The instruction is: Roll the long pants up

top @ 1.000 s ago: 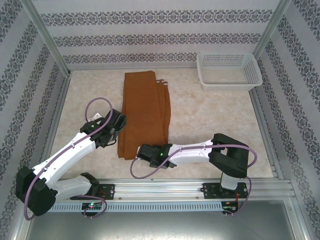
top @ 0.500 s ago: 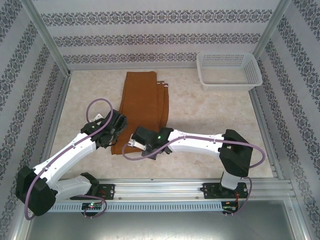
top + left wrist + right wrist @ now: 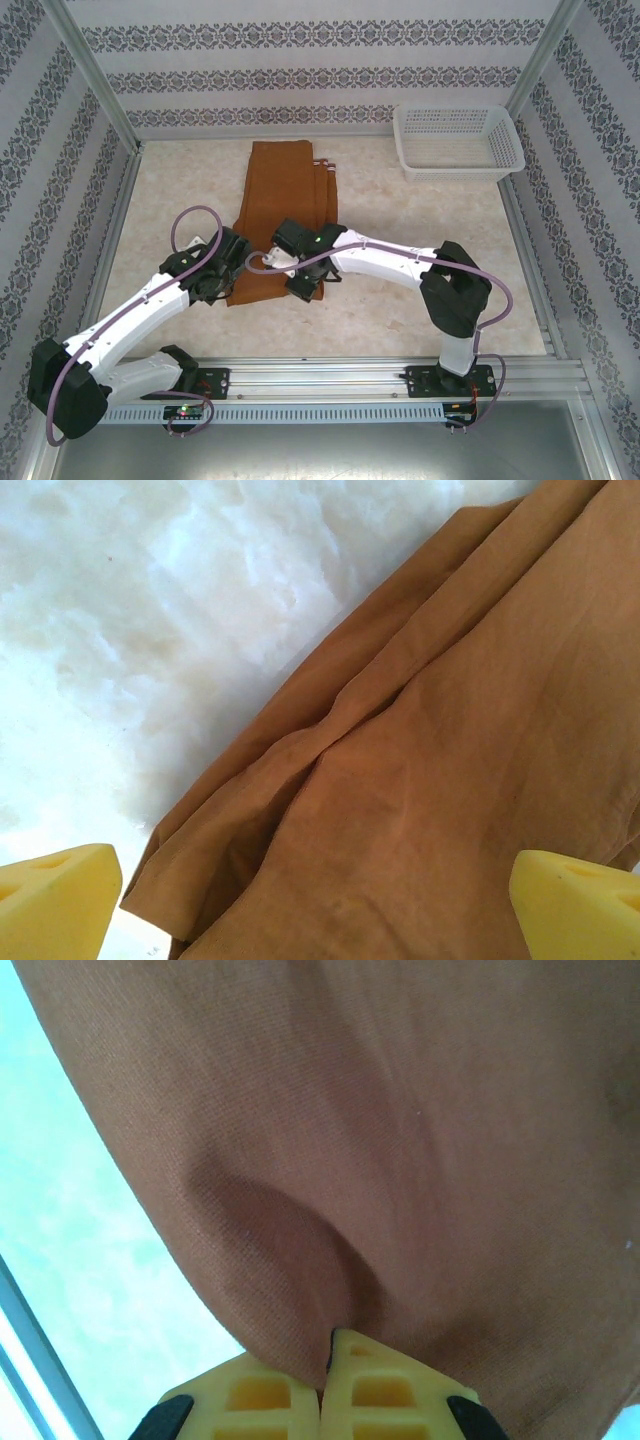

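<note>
The pale marble-patterned tabletop (image 3: pixel 420 250) spreads across the walled cell in the top view. On it, left of centre, lie the rust-brown fabric long pants (image 3: pixel 285 190), folded into 1 narrow strip. Its long axis runs from the near side straight toward the back wall. The far end stops just short of that wall, and the near end sits between the 2 wrists. Small pale specks show at the strip's far right corner, too small to identify. The white perforated plastic basket (image 3: pixel 458 170) stands at the far right corner, well apart from the cloth.

From above, both wrists cover the near end of the pants, so the hem there and the fingers are hard to make out. The wrist cameras show more. In the left wrist view the left gripper (image 3: pixel 318 895) has its 2 yellow pads (image 3: pixel 60 890) spread wide, 1 at each lower corner. They sit over layered brown cloth whose edge runs diagonally across bare table. Whether the pads touch the cloth is cut off by the frame. In the right wrist view the right gripper (image 3: pixel 328 1360) has its yellow fingertips pressed together, pinching a fold of the pants. The cloth bulges away from the pinch, and pale table shows at the left.
</note>
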### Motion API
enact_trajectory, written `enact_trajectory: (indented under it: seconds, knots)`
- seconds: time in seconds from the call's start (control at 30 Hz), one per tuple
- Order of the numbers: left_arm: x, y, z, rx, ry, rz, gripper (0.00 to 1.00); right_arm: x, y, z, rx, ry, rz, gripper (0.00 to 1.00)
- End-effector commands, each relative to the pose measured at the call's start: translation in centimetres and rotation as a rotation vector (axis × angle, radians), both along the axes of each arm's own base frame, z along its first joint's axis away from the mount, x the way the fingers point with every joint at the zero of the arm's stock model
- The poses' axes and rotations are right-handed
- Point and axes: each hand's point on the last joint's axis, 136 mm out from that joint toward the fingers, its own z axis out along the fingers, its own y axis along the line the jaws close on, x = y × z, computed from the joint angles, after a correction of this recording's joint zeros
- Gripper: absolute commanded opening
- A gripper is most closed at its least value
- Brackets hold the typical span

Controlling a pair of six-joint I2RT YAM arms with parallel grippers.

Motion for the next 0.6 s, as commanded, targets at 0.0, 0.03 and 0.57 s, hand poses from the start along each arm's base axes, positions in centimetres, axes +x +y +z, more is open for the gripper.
enact_trajectory:
  seconds: [0.0, 0.03, 0.57]
  knots:
    - [0.3, -0.1, 0.0, -0.034, -0.012, 0.024, 1.00, 1.2, 0.8, 1.8, 0.071, 0.043, -0.053, 0.00]
    - [0.3, -0.2, -0.1, -0.037, -0.008, 0.022, 1.00, 1.6, 0.8, 2.1, 0.079, 0.052, -0.066, 0.00]
    - [-1.1, -3.0, -4.0, -0.226, 0.087, 0.121, 1.00, 3.8, 0.9, 2.1, 0.100, 0.144, -0.163, 0.00]
